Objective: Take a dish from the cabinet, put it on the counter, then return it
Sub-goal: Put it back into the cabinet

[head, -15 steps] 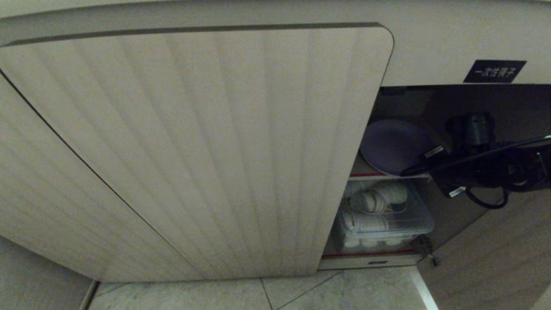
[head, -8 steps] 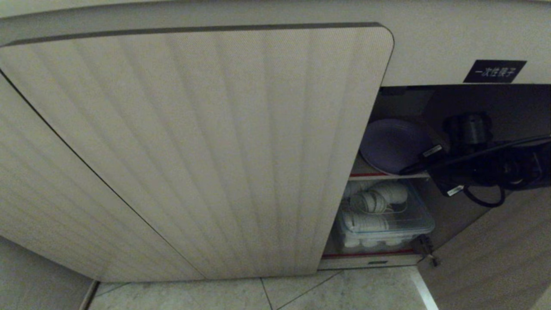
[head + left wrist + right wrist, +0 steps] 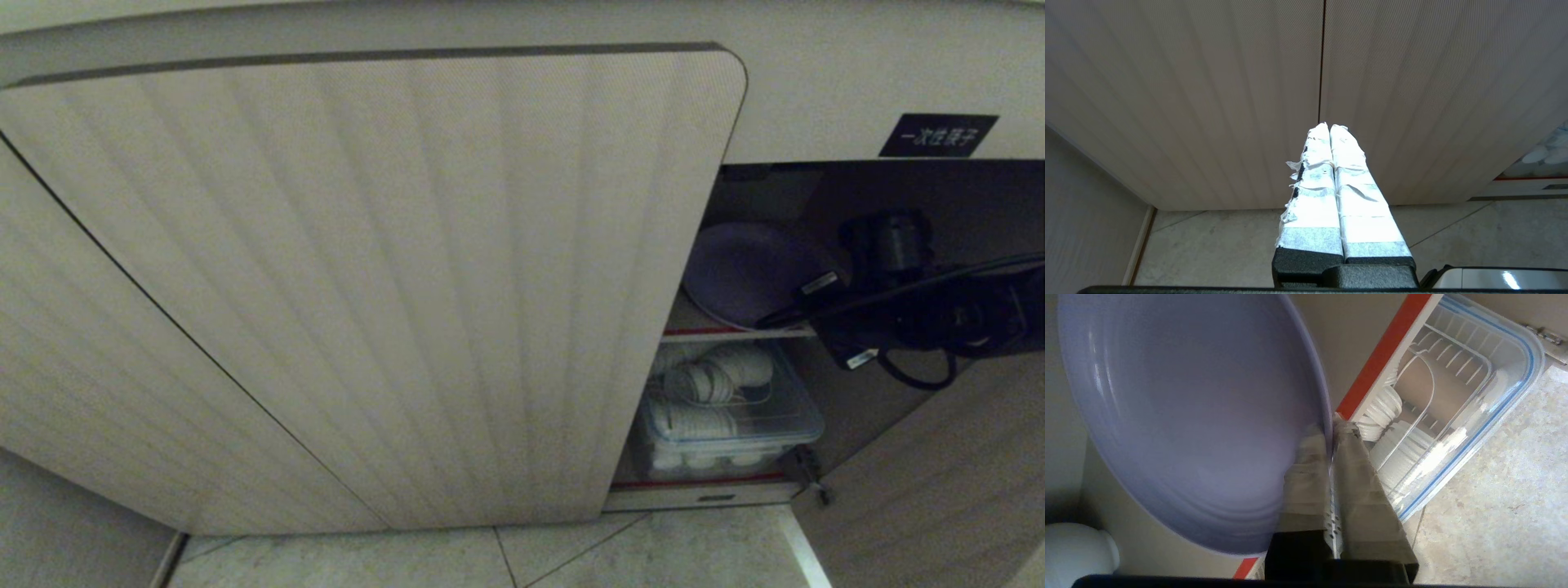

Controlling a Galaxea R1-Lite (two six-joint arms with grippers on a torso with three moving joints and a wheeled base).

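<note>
The lavender dish [image 3: 747,273] rests tilted on the red-edged upper shelf [image 3: 694,331] of the open beige cabinet [image 3: 408,286]. My right gripper [image 3: 796,314] reaches into the opening from the right. In the right wrist view the gripper [image 3: 1331,426] is shut on the rim of the dish [image 3: 1188,416], one finger on each side. My left gripper [image 3: 1329,127] is shut on nothing, parked in front of the ribbed door [image 3: 1208,102]. The counter is out of view.
A clear plastic box [image 3: 735,416] of white dishes sits on the lower shelf, right under the dish. The right door [image 3: 939,474] stands swung open. A black label [image 3: 937,135] is above the opening. Tiled floor [image 3: 653,555] lies below. A white rounded object [image 3: 1073,547] sits beside the dish.
The dish and my right gripper have shifted only slightly on the shelf. The left arm has kept still.
</note>
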